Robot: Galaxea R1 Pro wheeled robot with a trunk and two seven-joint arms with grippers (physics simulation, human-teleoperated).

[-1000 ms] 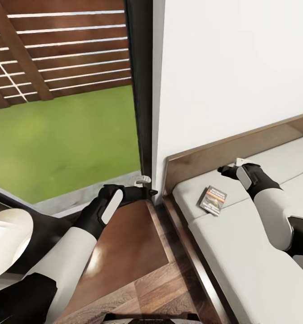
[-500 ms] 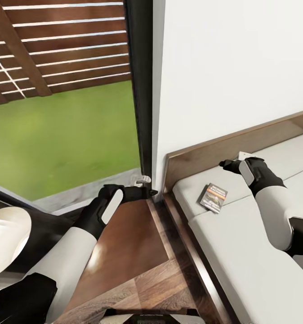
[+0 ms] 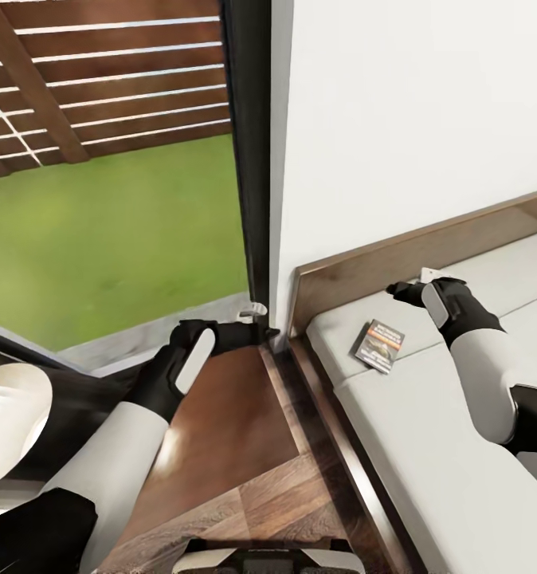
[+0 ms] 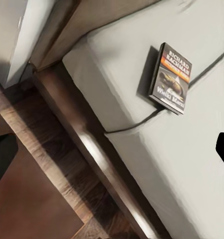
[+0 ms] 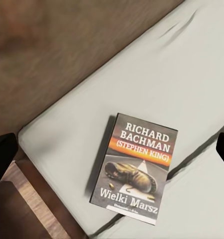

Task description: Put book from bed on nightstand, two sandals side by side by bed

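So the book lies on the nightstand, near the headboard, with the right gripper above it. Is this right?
Not quite: the book lies on the bed's grey mattress, not the nightstand, as the head view shows. It is near the headboard, with the right gripper above it.

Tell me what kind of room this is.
Most likely a bedroom: a low dark-brown wooden bed frame with headboard holds a plain light-grey mattress with a small dark paperback book lying on it, beside a tall dark-framed window overlooking grass.
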